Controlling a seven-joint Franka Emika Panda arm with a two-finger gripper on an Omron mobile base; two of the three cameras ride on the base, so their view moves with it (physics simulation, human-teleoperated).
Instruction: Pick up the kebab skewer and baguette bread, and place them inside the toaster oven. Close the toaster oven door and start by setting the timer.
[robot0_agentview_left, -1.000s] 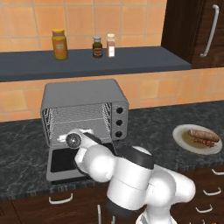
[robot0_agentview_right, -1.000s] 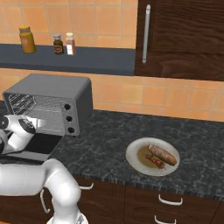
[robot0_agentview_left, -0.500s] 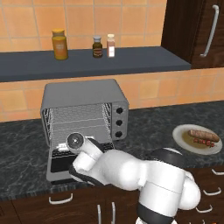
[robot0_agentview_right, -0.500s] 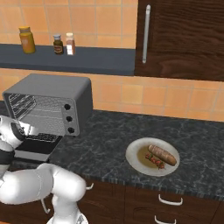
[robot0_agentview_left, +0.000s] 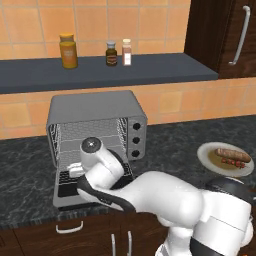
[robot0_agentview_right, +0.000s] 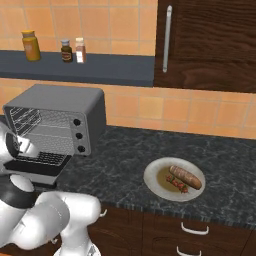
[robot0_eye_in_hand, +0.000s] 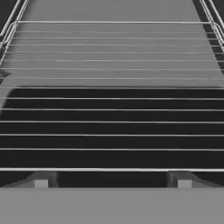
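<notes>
The toaster oven (robot0_agentview_left: 97, 112) stands on the counter with its door (robot0_agentview_left: 67, 192) folded down flat. My white wrist (robot0_agentview_left: 94, 152) hangs right at its mouth, above the door. In the hand view my gripper (robot0_eye_in_hand: 112, 179) is open, its dark tips wide apart, and it looks along the bare wire rack (robot0_eye_in_hand: 112, 78); nothing sits between the tips. Far to the right a plate (robot0_agentview_right: 159, 186) carries the plump brown baguette bread (robot0_agentview_right: 187, 176) and, beside it, the thin kebab skewer (robot0_agentview_right: 176, 184) of red chunks. The same plate (robot0_agentview_left: 206, 154) shows in the left base view.
Three black knobs (robot0_agentview_right: 77, 135) run down the oven's right side. Above it a dark shelf (robot0_agentview_left: 150, 67) holds an orange jar (robot0_agentview_left: 68, 50) and two small bottles (robot0_agentview_left: 111, 53). A dark wood cabinet (robot0_agentview_right: 210, 45) hangs at the upper right. Drawer fronts line the counter's front edge.
The arm's elbow and upper links have swung down and to the right. The hand stays at the oven's mouth. Oven, door and plate have not moved.
</notes>
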